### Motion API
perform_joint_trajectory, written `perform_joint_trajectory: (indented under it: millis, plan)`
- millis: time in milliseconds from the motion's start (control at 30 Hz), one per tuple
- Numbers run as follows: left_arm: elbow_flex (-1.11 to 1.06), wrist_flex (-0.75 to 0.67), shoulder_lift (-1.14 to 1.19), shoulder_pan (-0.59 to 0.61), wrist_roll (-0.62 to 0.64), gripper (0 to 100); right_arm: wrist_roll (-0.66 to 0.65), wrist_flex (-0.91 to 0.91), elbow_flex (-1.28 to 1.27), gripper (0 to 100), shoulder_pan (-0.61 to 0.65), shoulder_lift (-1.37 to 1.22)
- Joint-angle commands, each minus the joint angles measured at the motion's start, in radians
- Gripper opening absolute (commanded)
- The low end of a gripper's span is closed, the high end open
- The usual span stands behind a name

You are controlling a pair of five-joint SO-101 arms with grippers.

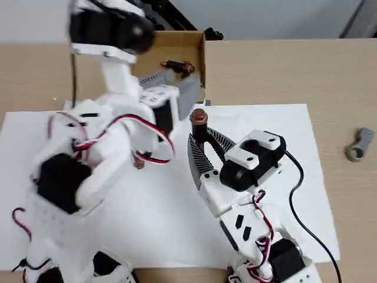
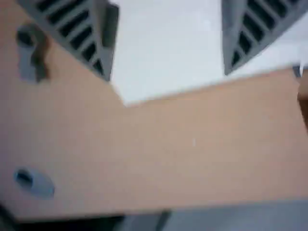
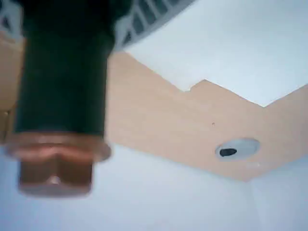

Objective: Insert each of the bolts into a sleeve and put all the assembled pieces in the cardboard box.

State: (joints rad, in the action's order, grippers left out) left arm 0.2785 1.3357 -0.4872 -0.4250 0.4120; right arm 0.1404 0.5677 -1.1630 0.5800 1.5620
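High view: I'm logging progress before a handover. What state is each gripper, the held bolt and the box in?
left gripper: open, empty.
right gripper: shut on the sleeved bolt.
sleeved bolt: bolt seated in its sleeve, held upright, head up.
cardboard box: open on top, with one assembled piece lying inside.

One sleeved bolt [image 1: 198,126] stands upright; another [image 1: 178,66] lies in cardboard box [image 1: 177,39].

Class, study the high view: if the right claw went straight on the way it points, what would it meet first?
Probably the left claw, just beyond the sleeved bolt the right claw holds. Height is unclear from above; it might miss it and reach the cardboard box instead.
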Motion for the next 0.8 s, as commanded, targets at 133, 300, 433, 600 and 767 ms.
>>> perform_joint_trajectory:
  millis: [133, 300, 433, 600, 767]
  plan:
    - [0.108, 0.072, -0.017, 0.258, -0.155, 8, 0.003, -0.091, 0.083, 0.2, -0.008, -0.108]
    - [0.108, 0.187, -0.017, 0.405, -0.284, 5, 0.005, -0.176, 0.256, 0.2, -0.008, -0.358]
    - [0.108, 0.281, -0.017, 0.499, -0.302, 5, 0.006, -0.263, 0.376, 0.2, -0.008, -0.582]
    - [0.108, 0.371, -0.017, 0.597, -0.305, 5, 0.008, -0.378, 0.493, 0.2, -0.027, -0.831]
    - [0.064, 0.413, -0.017, 0.663, -0.370, 5, 0.009, -0.487, 0.637, 0.3, -0.101, -1.092]
